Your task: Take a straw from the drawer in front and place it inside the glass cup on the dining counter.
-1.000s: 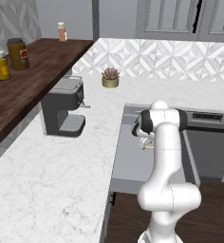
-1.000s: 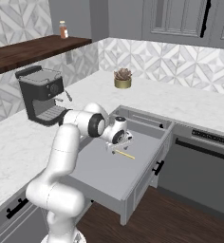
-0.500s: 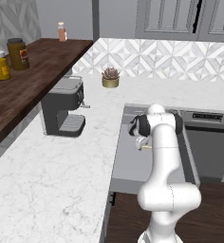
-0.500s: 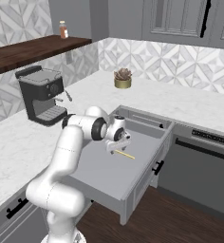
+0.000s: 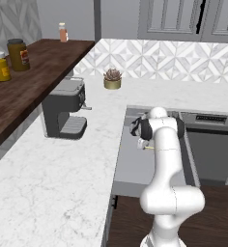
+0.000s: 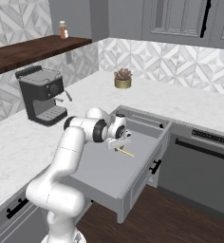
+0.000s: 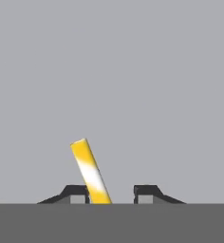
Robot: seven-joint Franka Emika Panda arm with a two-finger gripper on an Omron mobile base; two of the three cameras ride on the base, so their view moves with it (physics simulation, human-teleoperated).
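The white marble counter [image 5: 63,178] filled the left and middle of the left base view, bending along the patterned back wall. Beneath a dark wooden shelf [image 5: 24,82] at upper left, which carried two jars [image 5: 10,59] and a small bottle [image 5: 63,33], a black coffee machine [image 5: 63,113] stood on the counter, and a small potted plant [image 6: 123,78] sat near the wall in the upper middle of the right base view. The grey drawer [image 6: 114,173] stood pulled out at the centre of the right base view, next to a dark appliance front [image 6: 199,166] at right. The white arm [image 6: 66,161] bent down into the drawer, its pincer [image 6: 117,142] low over the drawer floor at frame centre. The yellow straw [image 6: 125,152] was low at the drawer floor, between the pincer's fingers. In the hand view the straw [image 7: 90,172] rose slanting from beside the left fingertip [image 7: 76,192], with a gap to the right one, so the pincer was partly narrowed around it; whether it truly pinched the straw could not be told.
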